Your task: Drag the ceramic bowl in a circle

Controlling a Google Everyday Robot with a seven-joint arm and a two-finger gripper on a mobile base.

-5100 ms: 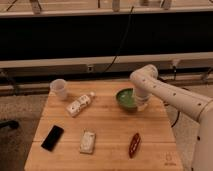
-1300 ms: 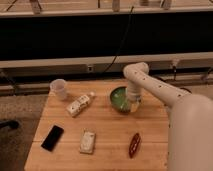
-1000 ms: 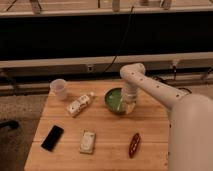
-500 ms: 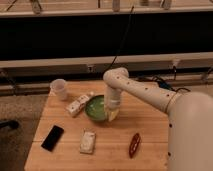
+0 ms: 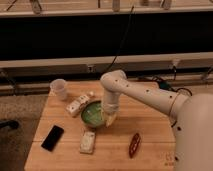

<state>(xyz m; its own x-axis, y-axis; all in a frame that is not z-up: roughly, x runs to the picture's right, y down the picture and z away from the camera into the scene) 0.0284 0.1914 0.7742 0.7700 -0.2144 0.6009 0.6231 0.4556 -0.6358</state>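
Note:
The green ceramic bowl (image 5: pixel 91 114) sits on the wooden table (image 5: pixel 150 125), left of centre, close to a white bottle. My white arm reaches in from the right and bends down over the bowl's right rim. My gripper (image 5: pixel 109 119) is at that right rim, pointing down, in contact with the bowl.
A small translucent plastic cup (image 5: pixel 59 89) stands at the back left. A white bottle (image 5: pixel 79 104) lies just left of the bowl. A black phone (image 5: pixel 52 138) lies front left, a white packet (image 5: pixel 88 142) in front of the bowl, a dark red snack bar (image 5: pixel 134 145) front right.
The bowl and my gripper have moved from the right of the table's middle toward the left and front, ending beside the white bottle. Other items have stayed put.

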